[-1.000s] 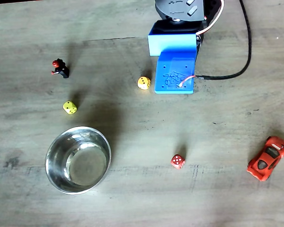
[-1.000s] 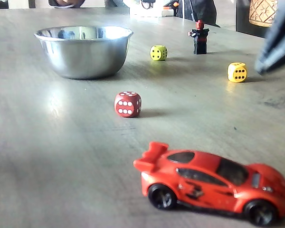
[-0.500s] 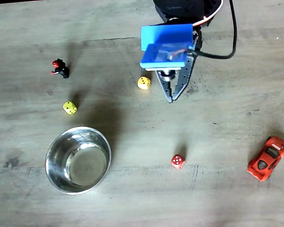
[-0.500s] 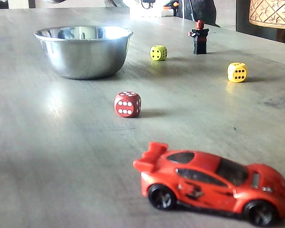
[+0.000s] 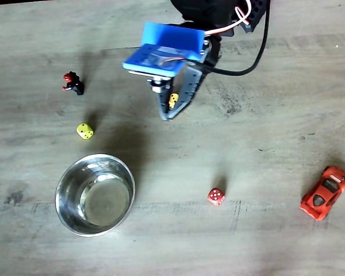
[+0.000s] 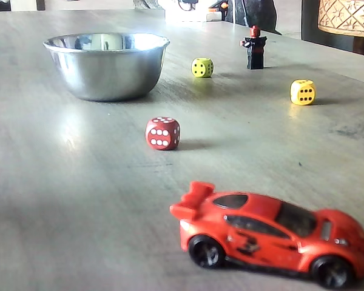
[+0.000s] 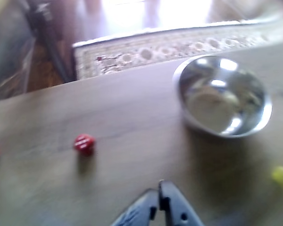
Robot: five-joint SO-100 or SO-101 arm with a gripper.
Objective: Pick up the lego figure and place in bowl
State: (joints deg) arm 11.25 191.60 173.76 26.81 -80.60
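Observation:
The lego figure (image 5: 73, 83), red-headed with a black body, stands upright at the left of the overhead-looking fixed view and right of centre in the low fixed view (image 6: 254, 47). The steel bowl (image 5: 58, 195) sits empty below it; it also shows at the far left of the low view (image 6: 109, 76) and at the upper right of the wrist view (image 7: 217, 101). My gripper (image 5: 167, 116) hangs under the blue wrist block, well to the right of the figure, pointing down at the table. In the wrist view my gripper (image 7: 159, 197) has its fingers together, holding nothing.
A yellow die (image 5: 173, 100) peeks out from behind the gripper fingers. A yellow-green die (image 5: 84, 131) lies between figure and bowl. A red die (image 5: 216, 196) and a red toy car (image 5: 325, 192) lie to the right. A black cable (image 5: 259, 52) trails from the arm.
The arm has swung left in the overhead-looking view; the gripper tip moved from right of the yellow die to over it. The objects have not moved.

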